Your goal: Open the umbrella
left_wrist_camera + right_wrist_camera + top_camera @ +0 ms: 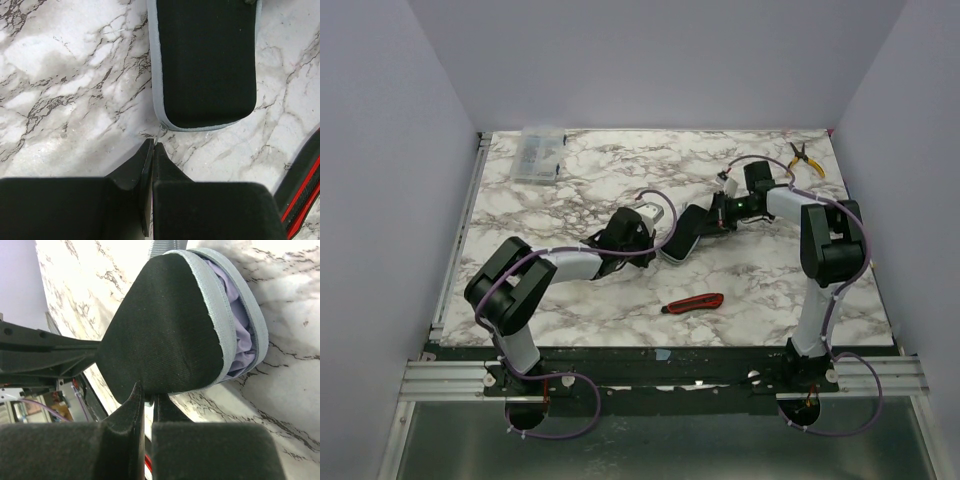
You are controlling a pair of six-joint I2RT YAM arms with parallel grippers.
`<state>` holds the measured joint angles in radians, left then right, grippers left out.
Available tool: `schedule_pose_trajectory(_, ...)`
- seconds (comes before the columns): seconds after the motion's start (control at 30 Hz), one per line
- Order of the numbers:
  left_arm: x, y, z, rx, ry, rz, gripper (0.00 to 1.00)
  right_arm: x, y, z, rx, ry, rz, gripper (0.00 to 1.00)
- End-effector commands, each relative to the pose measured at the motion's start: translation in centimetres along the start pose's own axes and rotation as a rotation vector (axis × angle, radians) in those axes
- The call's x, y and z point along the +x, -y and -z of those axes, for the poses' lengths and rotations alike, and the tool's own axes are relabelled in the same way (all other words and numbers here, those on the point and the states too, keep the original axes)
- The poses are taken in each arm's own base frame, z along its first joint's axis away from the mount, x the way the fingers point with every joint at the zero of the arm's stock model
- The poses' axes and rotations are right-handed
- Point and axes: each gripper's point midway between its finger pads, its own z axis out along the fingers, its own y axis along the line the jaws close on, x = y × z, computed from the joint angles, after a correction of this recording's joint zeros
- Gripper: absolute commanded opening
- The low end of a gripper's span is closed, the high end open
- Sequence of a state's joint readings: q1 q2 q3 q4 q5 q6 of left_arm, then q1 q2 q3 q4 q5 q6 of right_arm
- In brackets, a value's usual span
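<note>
A black pouch [682,236] with grey trim lies mid-table between the two arms. The right wrist view shows the pouch [160,330] partly open, with the umbrella's [241,325] lilac fabric folded inside. The umbrella's shaft and handle are hidden. My left gripper [152,145] sits at the pouch's [207,60] rounded near end, shut on its thin metal zipper pull [161,133]. In the overhead view the left gripper [660,246] is on the pouch's left and the right gripper [712,216] on its right. My right gripper [148,396] is shut on the lower edge of the raised black flap.
A red-and-black utility knife [693,303] lies in front of the pouch, and the knife [305,192] also shows at the left wrist view's right edge. A clear plastic box [537,153] stands back left, and yellow-handled pliers [806,158] lie back right. Pale walls enclose the marble table [570,180].
</note>
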<state>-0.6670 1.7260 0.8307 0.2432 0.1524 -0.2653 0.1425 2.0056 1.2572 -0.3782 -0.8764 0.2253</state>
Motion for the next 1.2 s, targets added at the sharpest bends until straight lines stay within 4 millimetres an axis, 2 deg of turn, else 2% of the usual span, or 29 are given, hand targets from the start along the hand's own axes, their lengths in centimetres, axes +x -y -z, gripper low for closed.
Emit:
schedule_pose_trajectory(0.0, -2.0, -1.3, -0.1, -0.051, 0.044, -0.033, 0.00, 4.1, 3.7, -0.6, 0.106, -0.153, 0.046, 0.01)
schedule_pose_trajectory(0.17, -2.6, -0.8, -0.4, -0.022, 0.059, -0.044, 0.00, 5.0, 3.1, -1.0, 0.074, -0.212, 0.127, 0.01)
schedule_pose_trajectory(0.67, -4.4, -0.4, -2.2, 0.028, 0.043, -0.022, 0.00, 6.4, 1.8, -1.8, 0.026, -0.288, 0.194, 0.01)
schedule_pose_trajectory(0.83, -5.8, 0.0, -3.1, 0.058, 0.028, 0.006, 0.00, 6.6, 1.7, -1.6, 0.023, -0.290, 0.203, 0.01)
schedule_pose_trajectory(1.07, -7.2, -0.7, -3.5, 0.047, 0.042, 0.012, 0.00, 5.9, 1.1, -1.4, 0.017, -0.275, 0.205, 0.01)
schedule_pose_trajectory(1.1, -7.3, -0.7, -3.3, 0.052, 0.048, 0.009, 0.02, 5.7, 1.0, -1.4, 0.021, -0.270, 0.203, 0.02)
schedule_pose_trajectory(1.17, -7.8, -0.9, -2.6, 0.063, 0.069, -0.001, 0.18, 5.0, 0.5, -1.4, 0.014, -0.266, 0.189, 0.12)
